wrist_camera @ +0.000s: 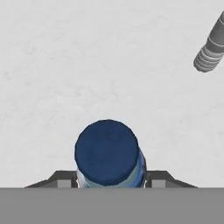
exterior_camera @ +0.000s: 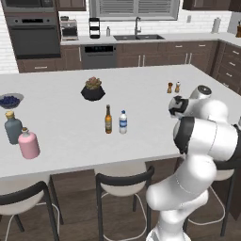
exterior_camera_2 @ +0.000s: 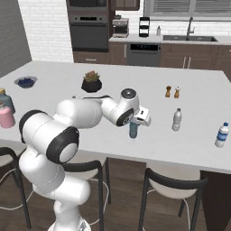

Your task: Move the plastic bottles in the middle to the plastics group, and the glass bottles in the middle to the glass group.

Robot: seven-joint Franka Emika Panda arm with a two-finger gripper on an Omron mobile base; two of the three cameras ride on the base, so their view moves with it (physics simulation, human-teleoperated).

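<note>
Near the counter's (exterior_camera_2: pixel 198 158) front edge, we are holding the teal bottle (exterior_camera_2: pixel 133 129) in the gripper (exterior_camera_2: pixel 135 122), jaws drawn in narrow and flanking the bottle just under its cap. From the hand view we are looking down on the dark blue cap (wrist_camera: pixel 107 152), round and matte, with a pale blue shoulder showing beneath it. We cannot tell whether the bottle's base is resting on the counter or hanging just above it.

We are judging the bottle light, thin-walled and smooth, likely to flex if squeezed at mid-body; the stiffer neck is the sounder hold, and it should stay upright.

To the right we are seeing the plastics group: a clear ribbed bottle (exterior_camera_2: pixel 177 119) and a blue-labelled one (exterior_camera_2: pixel 221 135), well apart. Mid-counter, the amber bottle (exterior_camera: pixel 108 119) and water bottle (exterior_camera: pixel 123 122) are standing side by side, the first rigid, breakable glass. Far left, the grey corked bottle (exterior_camera: pixel 12 127) and pink bottle (exterior_camera: pixel 28 143) are standing close together.
</note>
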